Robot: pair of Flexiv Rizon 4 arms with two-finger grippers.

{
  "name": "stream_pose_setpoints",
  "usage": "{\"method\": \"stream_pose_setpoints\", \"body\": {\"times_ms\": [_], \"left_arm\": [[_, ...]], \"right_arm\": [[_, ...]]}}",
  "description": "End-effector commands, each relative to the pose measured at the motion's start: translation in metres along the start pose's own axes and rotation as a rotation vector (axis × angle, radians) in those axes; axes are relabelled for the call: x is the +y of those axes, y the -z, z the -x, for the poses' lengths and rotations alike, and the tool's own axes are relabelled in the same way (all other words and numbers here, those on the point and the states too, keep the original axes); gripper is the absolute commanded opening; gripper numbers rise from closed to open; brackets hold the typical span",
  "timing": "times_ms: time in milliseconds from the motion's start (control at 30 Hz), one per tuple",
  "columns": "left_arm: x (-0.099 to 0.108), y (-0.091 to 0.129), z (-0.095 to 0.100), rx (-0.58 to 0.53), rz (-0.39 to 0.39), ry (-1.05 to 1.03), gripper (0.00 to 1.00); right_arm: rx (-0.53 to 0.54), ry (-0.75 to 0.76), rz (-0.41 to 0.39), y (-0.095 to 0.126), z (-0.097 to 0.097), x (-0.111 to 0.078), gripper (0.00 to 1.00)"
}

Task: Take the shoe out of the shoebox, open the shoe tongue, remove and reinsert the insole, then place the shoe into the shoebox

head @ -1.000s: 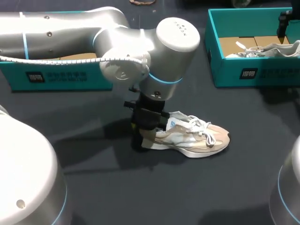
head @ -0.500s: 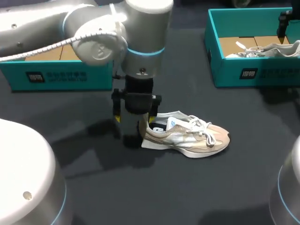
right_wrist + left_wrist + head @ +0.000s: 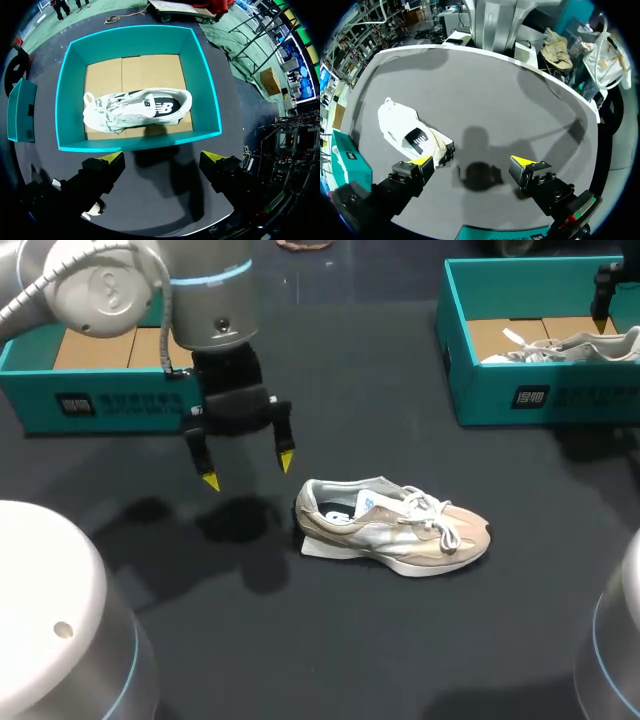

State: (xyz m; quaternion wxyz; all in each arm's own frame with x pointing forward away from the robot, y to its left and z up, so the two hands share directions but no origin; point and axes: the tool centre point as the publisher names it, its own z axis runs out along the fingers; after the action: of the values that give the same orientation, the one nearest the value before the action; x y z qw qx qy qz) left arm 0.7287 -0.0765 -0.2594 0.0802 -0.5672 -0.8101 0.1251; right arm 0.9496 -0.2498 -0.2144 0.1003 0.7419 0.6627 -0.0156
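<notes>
Covering the whole work area is a dark grey tabletop [image 3: 400, 640], matte, with soft shadows of the arms on it.

At the far left sits a teal box [image 3: 120, 405] with brown cardboard [image 3: 95, 348] inside it. The left arm [image 3: 150, 280] crosses over this box from the left side.

The left end effector [image 3: 247, 470] hangs above the bare tabletop, just in front of the teal box. Its 2 yellow-tipped fingers are spread wide and pinch nothing. In the left wrist view its shadow falls on the tabletop between the fingers.

To its right, apart from it, the shoe [image 3: 395, 530] stands on its sole out on the tabletop. It is beige and white with white laces, heel toward the left end effector and toe pointing right. In the left wrist view it lies near 1 fingertip, not touching it.

At the far right stands the shoebox [image 3: 520, 390], teal, with a cardboard floor. A second shoe [image 3: 135, 110], white with a dark side mark, stands on its sole in it.

The right end effector [image 3: 165, 167] hangs over the near wall of the shoebox, fingers spread wide apart and gripping nothing.
</notes>
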Motion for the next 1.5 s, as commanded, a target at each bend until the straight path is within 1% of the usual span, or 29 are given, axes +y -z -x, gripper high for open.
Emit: {"method": "stream_pose_setpoints", "body": {"times_ms": [33,100,133,167,200,233,267,633,667,700,733,800,833,900,933,967,1000,1333,1367,1400,1467,1500], "left_arm": [[0.003,0.009,-0.015,-0.186,-0.106,0.215,1.00],[0.002,0.013,-0.022,-0.260,-0.234,0.377,1.00],[0.002,0.013,-0.023,-0.279,-0.303,0.475,1.00],[0.002,0.013,-0.024,-0.334,-0.371,0.621,1.00],[0.004,0.012,-0.022,-0.415,-0.429,0.805,1.00],[0.009,0.010,-0.022,-0.488,-0.431,1.003,1.00],[0.011,0.008,-0.022,-0.524,-0.439,1.076,1.00],[0.011,0.008,-0.022,-0.524,-0.439,1.076,1.00],[0.012,0.001,-0.023,-0.542,-0.445,1.118,1.00],[0.013,-0.006,-0.023,-0.568,-0.461,1.170,1.00],[0.012,-0.013,-0.025,-0.555,-0.508,1.195,1.00],[0.011,-0.025,-0.025,-0.591,-0.553,1.258,1.00],[0.010,-0.029,-0.026,-0.597,-0.598,1.274,1.00],[0.009,-0.038,-0.025,-0.667,-0.665,1.309,1.00],[0.010,-0.042,-0.024,-0.708,-0.726,1.325,1.00],[0.012,-0.044,-0.024,-0.752,-0.752,1.326,1.00],[0.015,-0.046,-0.024,-0.792,-0.751,1.325,1.00],[0.015,-0.046,-0.024,-0.792,-0.751,1.325,1.00],[0.014,-0.051,-0.025,-0.837,-0.749,1.279,1.00],[0.014,-0.059,-0.024,-0.838,-0.762,1.272,1.00],[0.015,-0.066,-0.025,-0.825,-0.815,1.245,1.00],[0.018,-0.070,-0.024,-0.837,-0.834,1.266,1.00]], "right_arm": [[0.000,-0.001,0.001,0.000,0.000,0.000,1.00],[0.000,-0.001,0.001,0.000,0.000,0.000,1.00],[0.000,-0.001,0.001,0.000,0.000,0.000,1.00],[0.000,-0.001,0.001,0.000,0.000,0.000,1.00],[0.000,-0.001,0.001,0.000,0.000,0.000,1.00],[0.000,-0.001,0.001,0.000,0.000,0.000,1.00],[0.000,-0.001,0.001,0.000,0.000,0.000,1.00],[0.000,-0.001,0.001,0.000,0.000,0.000,1.00],[0.000,-0.001,0.001,0.000,0.000,0.000,1.00],[0.000,-0.001,0.001,0.000,0.000,0.000,1.00],[0.000,-0.001,0.001,0.000,0.000,0.000,1.00],[0.000,-0.001,0.001,0.000,0.000,0.000,1.00],[0.000,-0.001,0.001,0.000,0.000,0.000,1.00],[0.000,-0.001,0.001,0.000,0.000,0.000,1.00],[0.000,-0.001,0.001,0.000,0.000,0.000,1.00],[0.000,-0.001,0.001,0.000,0.000,0.000,1.00],[0.000,-0.001,0.001,0.000,0.000,0.000,1.00],[0.000,-0.001,0.001,0.000,0.000,0.000,1.00],[0.000,-0.001,0.001,0.000,0.000,0.000,1.00],[0.000,-0.001,0.001,0.000,0.000,0.000,1.00],[0.000,-0.001,0.001,0.000,0.000,0.000,1.00],[0.000,-0.001,0.001,0.000,0.000,0.000,1.00]]}}
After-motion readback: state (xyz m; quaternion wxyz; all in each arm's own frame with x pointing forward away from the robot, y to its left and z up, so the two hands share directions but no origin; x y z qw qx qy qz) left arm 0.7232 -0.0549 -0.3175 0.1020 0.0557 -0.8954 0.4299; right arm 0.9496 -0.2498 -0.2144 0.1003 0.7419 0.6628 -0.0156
